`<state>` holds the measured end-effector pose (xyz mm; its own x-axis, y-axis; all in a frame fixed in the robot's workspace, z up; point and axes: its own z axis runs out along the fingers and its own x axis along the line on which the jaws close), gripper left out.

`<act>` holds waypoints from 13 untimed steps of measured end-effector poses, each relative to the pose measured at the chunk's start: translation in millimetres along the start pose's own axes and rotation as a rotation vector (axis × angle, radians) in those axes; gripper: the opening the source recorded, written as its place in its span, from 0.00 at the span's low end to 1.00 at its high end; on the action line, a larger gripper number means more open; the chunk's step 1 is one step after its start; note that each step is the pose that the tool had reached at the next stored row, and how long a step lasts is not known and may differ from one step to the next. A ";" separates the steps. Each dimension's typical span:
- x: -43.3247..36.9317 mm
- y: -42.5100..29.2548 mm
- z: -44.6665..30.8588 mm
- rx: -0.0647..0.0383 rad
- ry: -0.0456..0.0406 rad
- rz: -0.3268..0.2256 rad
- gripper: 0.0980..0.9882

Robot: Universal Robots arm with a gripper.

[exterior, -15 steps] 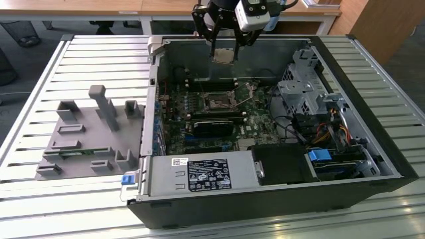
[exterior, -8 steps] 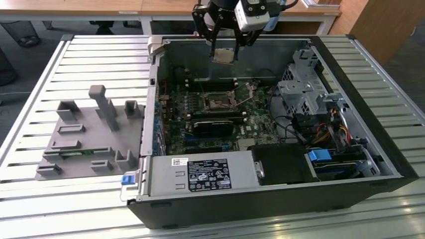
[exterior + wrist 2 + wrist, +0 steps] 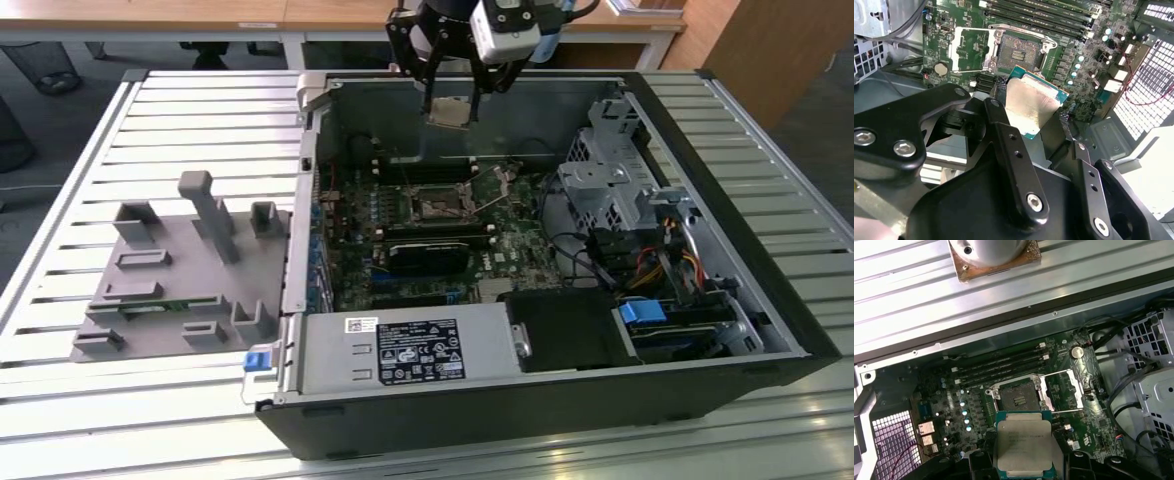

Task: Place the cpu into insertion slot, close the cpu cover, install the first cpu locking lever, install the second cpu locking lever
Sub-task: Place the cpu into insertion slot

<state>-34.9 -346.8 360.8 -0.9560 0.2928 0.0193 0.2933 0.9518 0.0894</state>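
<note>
Silvery-beige on top, the cpu (image 3: pixel 450 112) is clamped between the fingers of the gripper (image 3: pixel 453 100), which are closed onto its edges. The gripper holds it in the air above the open computer case (image 3: pixel 534 420). In the first wrist view, the chip hangs clear of the green motherboard (image 3: pixel 1089 425) and apart from the insertion slot (image 3: pixel 1018 399), which lies bare. The cpu cover (image 3: pixel 1080 385) is flipped open just beside the slot. The case rests on a slatted metal surface (image 3: pixel 174 120).
</note>
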 end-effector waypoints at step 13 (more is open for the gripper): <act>0.0 0.0 0.0 -0.001 -0.0041 0.046 0.48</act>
<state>-34.9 -346.8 360.8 -0.9414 0.3368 0.0193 0.3371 0.9372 0.0894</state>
